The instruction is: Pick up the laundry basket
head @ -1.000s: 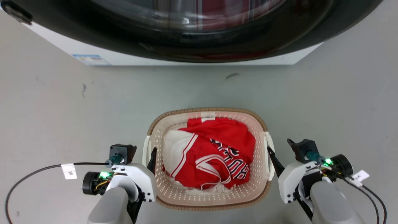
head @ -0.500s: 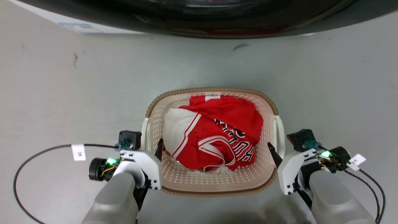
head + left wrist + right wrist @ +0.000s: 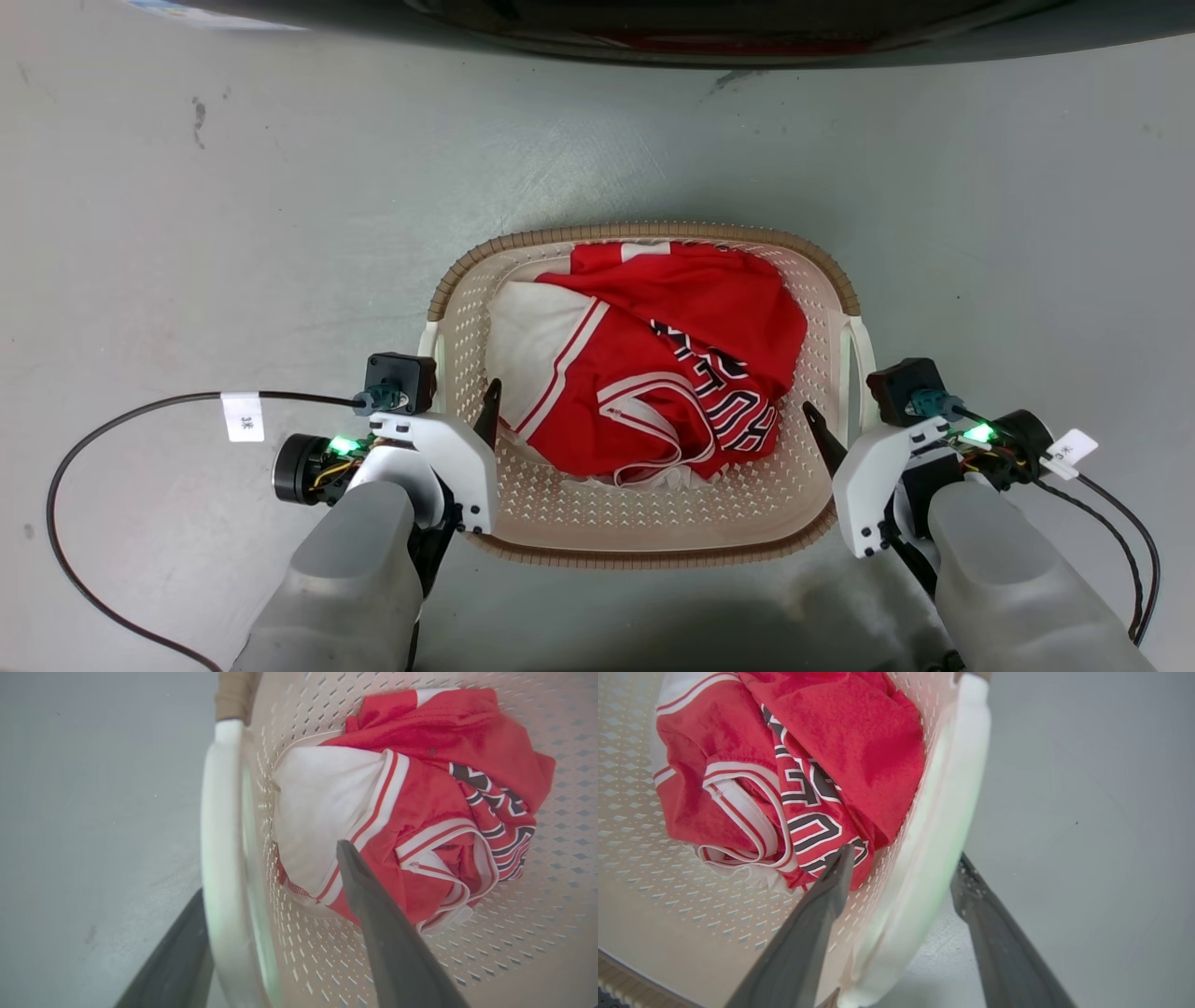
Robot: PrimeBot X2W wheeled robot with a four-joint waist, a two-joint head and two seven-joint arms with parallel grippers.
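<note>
Laundry basket [image 3: 644,229], cream-white perforated plastic, brown woven-look rim: on grey floor [image 3: 233,233]. Left claw [image 3: 270,868], right claw [image 3: 905,851]: both spread, newly slid astride basket's white side handles [image 3: 219,835]; closing remains before lift.

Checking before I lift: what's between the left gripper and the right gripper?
In the head view, the laundry basket with a red and white jersey spans it; left gripper and right gripper each straddle a white handle.
</note>
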